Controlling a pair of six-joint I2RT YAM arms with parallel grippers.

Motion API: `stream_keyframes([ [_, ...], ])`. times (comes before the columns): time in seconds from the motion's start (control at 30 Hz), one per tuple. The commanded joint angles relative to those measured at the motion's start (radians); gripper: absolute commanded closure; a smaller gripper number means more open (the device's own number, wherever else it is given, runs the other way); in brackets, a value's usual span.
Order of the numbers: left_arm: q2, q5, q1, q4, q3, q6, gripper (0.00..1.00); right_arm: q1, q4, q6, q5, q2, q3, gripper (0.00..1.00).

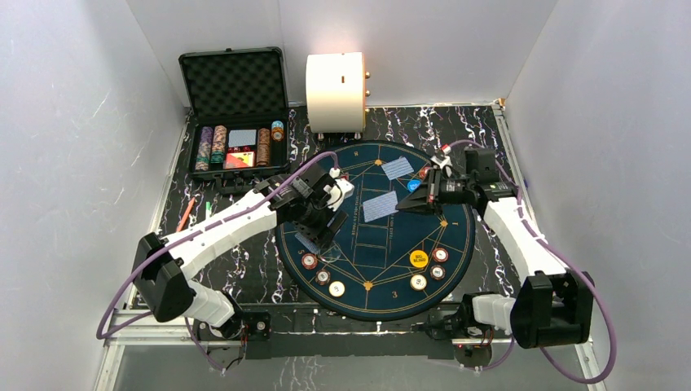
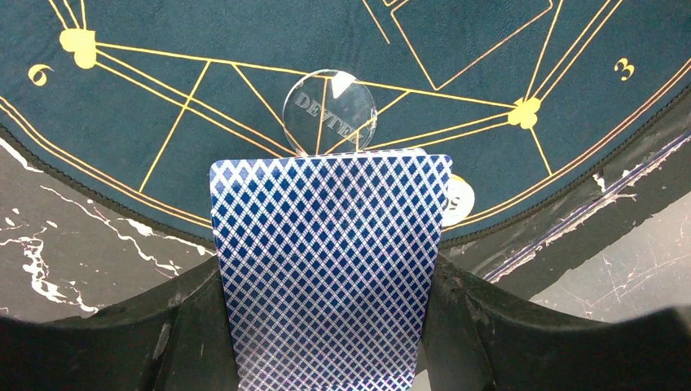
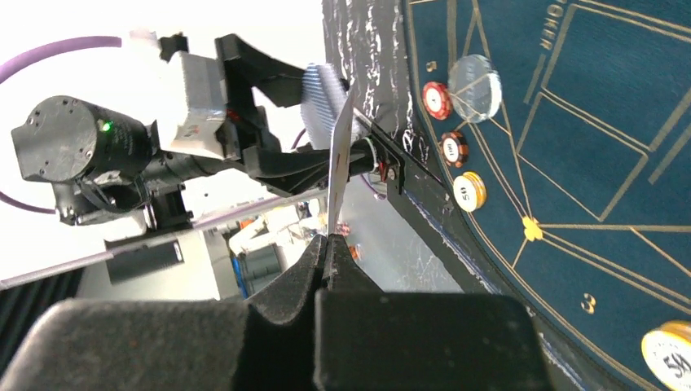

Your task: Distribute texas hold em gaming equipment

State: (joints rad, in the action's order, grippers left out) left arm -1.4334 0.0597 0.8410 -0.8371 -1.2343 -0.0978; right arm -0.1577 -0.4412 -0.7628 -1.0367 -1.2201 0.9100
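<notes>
while l hand [image 2: 324, 285] clamps a diamond-print deck [image 2: 326, 220], r hand [image 3: 327, 248] pinches a thin card [image 3: 341, 155] edge-on.

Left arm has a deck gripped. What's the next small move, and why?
Likely lower the left gripper toward the mat: it is gripping a blue-backed deck held above the surface near the clear dealer button, not yet laid down.

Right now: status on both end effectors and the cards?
Left end effector gripping blue-backed deck above mat edge. Right end effector shut on single card, held flat. Clear dealer button lies just beyond left deck.
</notes>
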Motion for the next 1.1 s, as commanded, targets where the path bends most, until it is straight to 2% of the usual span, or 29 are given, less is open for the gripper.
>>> stream_keyframes([
  [0.0,0.060,-0.011,-0.002,-0.005,-0.003,-0.004,1.00,0.104,-0.202,0.106,0.149,0.067,-0.015,1.00],
  [0.07,0.060,-0.014,-0.002,-0.009,-0.008,-0.004,1.00,0.221,-0.317,0.141,0.388,0.121,-0.030,1.00],
  [0.13,0.060,0.000,-0.002,-0.001,-0.008,-0.004,1.00,0.358,-0.253,0.083,0.429,0.205,-0.137,1.00],
  [0.27,0.094,0.043,-0.002,0.034,0.014,0.014,1.00,0.426,-0.110,0.003,0.531,0.296,-0.267,1.00],
  [0.43,0.106,0.079,-0.002,0.029,0.010,0.047,1.00,0.455,-0.138,0.050,0.650,0.278,-0.299,1.00],
  [0.6,0.118,0.082,-0.003,0.038,0.023,0.067,1.00,0.458,-0.130,0.076,0.623,0.241,-0.356,1.00],
  [0.77,0.113,0.094,-0.002,0.058,0.021,0.071,1.00,0.458,-0.151,0.216,0.666,0.195,-0.275,1.00],
  [0.87,0.108,0.107,-0.002,0.062,0.015,0.071,1.00,0.458,-0.159,0.228,0.639,0.138,-0.270,0.98],
  [0.93,0.110,0.112,-0.003,0.064,0.016,0.071,1.00,0.452,-0.150,0.260,0.572,0.129,-0.246,0.87],
  [0.97,0.109,0.111,-0.002,0.064,0.018,0.071,1.00,0.434,-0.163,0.277,0.554,0.131,-0.209,0.78],
  [1.07,0.101,0.108,-0.002,0.055,0.011,0.083,1.00,0.284,-0.138,0.294,0.497,0.162,-0.114,0.42],
])
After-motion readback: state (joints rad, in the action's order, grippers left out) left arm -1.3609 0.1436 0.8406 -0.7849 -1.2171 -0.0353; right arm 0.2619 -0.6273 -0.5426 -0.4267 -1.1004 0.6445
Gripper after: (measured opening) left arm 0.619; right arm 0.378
